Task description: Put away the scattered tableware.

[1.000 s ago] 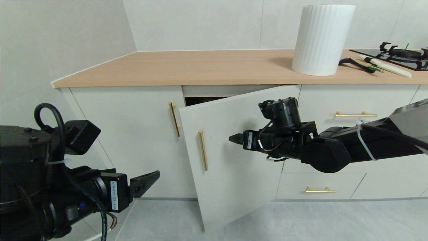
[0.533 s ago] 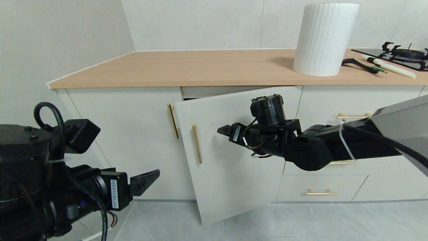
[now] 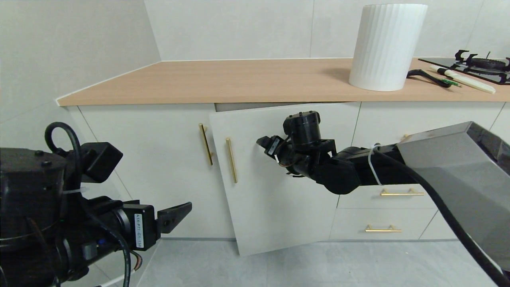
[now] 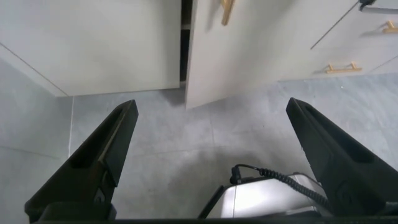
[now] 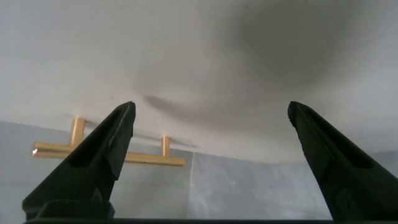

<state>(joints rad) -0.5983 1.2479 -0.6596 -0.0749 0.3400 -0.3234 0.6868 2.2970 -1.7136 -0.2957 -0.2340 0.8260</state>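
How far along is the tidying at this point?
Done: nothing can be confirmed; the cupboard's inside is hidden. In hand: the cabinet door stands slightly ajar, the open right gripper at its face; the left gripper is open and empty. To do: a black utensil and a white-handled utensil lie on the counter beside the white container.

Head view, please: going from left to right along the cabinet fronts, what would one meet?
First the left gripper → closed door's gold handle → ajar door's gold handle → right gripper → lowest drawer's gold handle.

The cabinet door (image 3: 271,207) hides whatever lies behind it. The hob (image 3: 484,63) is cut off by the head view's right edge.
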